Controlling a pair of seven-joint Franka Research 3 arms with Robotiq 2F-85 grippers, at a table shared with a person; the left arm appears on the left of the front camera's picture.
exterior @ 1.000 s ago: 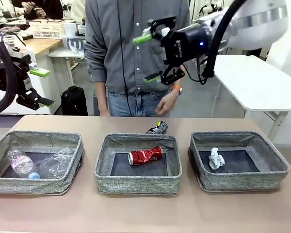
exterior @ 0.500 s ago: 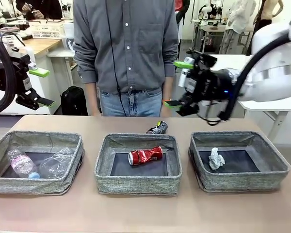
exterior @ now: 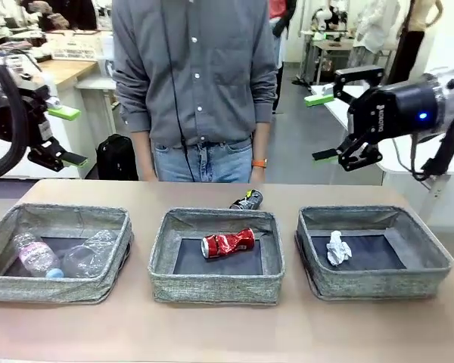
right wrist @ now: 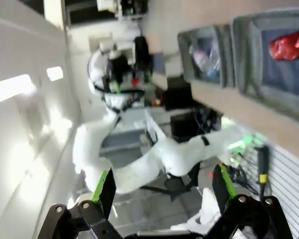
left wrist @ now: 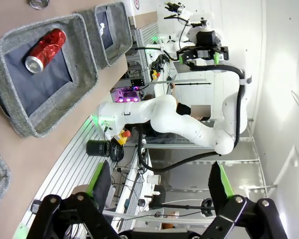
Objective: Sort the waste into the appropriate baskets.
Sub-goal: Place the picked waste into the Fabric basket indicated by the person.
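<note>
Left wrist view: claw spread wide, nothing between the fingers.
Left gripper (left wrist: pixel 159 186) hangs clear of the table; far ahead and to its right, a crushed red can (left wrist: pixel 45 44) lies in a grey basket (left wrist: pixel 82 55), the right arm (left wrist: pixel 189 124) beyond.

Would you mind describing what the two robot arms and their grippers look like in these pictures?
Both arms are glossy white with rounded joints. Each ends in a black two-finger gripper, the left gripper and the right gripper, with bright green pads on the fingers. Black cables loop along both wrists, and the right wrist carries white lettering and a small blue light.
</note>
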